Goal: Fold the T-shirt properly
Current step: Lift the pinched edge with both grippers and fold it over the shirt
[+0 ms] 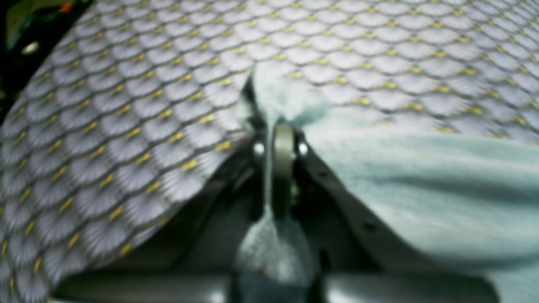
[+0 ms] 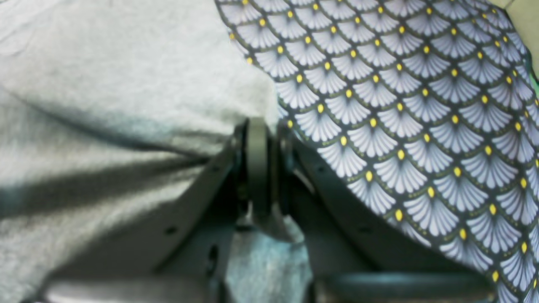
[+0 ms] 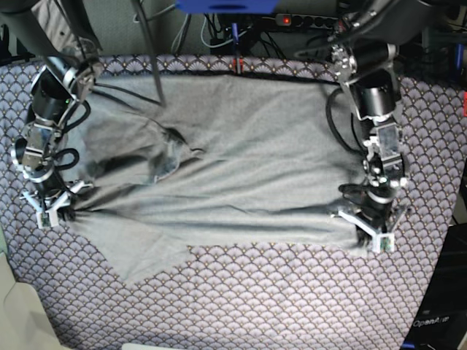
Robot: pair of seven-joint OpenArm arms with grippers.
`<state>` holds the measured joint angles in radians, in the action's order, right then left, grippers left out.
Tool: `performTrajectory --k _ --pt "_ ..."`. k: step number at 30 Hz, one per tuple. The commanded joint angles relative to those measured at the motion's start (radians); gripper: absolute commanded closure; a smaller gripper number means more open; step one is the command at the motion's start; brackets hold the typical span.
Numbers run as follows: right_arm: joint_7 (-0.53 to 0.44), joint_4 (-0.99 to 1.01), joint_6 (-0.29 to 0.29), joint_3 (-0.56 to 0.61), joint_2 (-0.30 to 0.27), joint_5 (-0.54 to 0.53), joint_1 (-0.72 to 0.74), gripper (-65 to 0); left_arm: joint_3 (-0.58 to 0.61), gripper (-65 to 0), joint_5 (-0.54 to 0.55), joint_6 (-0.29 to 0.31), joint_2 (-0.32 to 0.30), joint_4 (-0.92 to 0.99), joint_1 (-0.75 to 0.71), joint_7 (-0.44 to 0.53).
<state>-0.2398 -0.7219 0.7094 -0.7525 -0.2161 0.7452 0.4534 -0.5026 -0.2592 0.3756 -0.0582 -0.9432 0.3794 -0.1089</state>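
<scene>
The light grey T-shirt (image 3: pixel 241 160) lies spread across the table, creased, with a sleeve (image 3: pixel 142 251) sticking out toward the front left. My left gripper (image 3: pixel 368 232) sits at the shirt's right front corner, shut on a pinch of the T-shirt fabric. Up close, the left gripper (image 1: pixel 278 126) has grey T-shirt cloth (image 1: pixel 421 181) bunched between its jaws. At the shirt's left edge my right gripper (image 3: pixel 55 208) is likewise shut on the T-shirt. In the right wrist view, the right gripper (image 2: pixel 260 124) clamps the T-shirt's edge (image 2: pixel 105 84).
A purple-grey fan-scale tablecloth (image 3: pixel 277 299) covers the table under the shirt. A metal pole (image 3: pixel 149 51) slants down onto the shirt's back left. Cables and a power strip (image 3: pixel 306 20) run along the back. A white object (image 3: pixel 18 313) sits at the front left corner.
</scene>
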Motion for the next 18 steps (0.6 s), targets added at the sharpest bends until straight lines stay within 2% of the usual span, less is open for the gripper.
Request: performTrajectory --k 1,3,7,18 --pt "-0.028 -0.018 -0.011 0.000 -0.016 -0.016 0.028 0.0 -0.003 0.0 0.011 0.027 0.008 -0.064 0.034 0.002" --pt "-0.025 -0.018 -0.011 -0.002 -0.016 -0.016 0.026 0.0 -0.035 0.0 0.011 0.076 0.030 -0.145 0.014 -0.061" --pt "-0.030 -0.028 -0.011 -0.003 -0.024 -0.016 -0.009 0.0 -0.044 0.0 0.010 0.119 0.036 -0.274 -0.032 -0.131" --pt "-0.030 -0.258 -0.011 -0.008 0.025 -0.034 -0.132 0.0 -0.051 0.0 0.010 0.121 0.030 -0.403 -0.173 -0.148"
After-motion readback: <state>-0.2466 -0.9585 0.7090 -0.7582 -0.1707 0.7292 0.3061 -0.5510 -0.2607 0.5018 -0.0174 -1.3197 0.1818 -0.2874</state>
